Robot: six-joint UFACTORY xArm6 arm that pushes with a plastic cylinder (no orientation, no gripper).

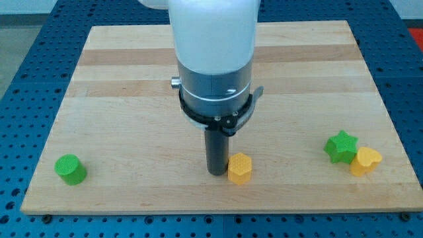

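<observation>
My tip (216,172) rests on the wooden board (132,99) near the view's bottom centre. A yellow hexagonal block (240,168) sits right beside it on the view's right, touching or almost touching the rod. Far to the view's right lie a green star block (341,147) and a yellow heart-shaped block (365,160), pressed against each other. A green cylinder block (69,169) stands alone at the view's bottom left, far from my tip.
The white and grey arm body (213,59) hangs over the board's centre and hides part of it. Around the board is a blue perforated table surface (20,66).
</observation>
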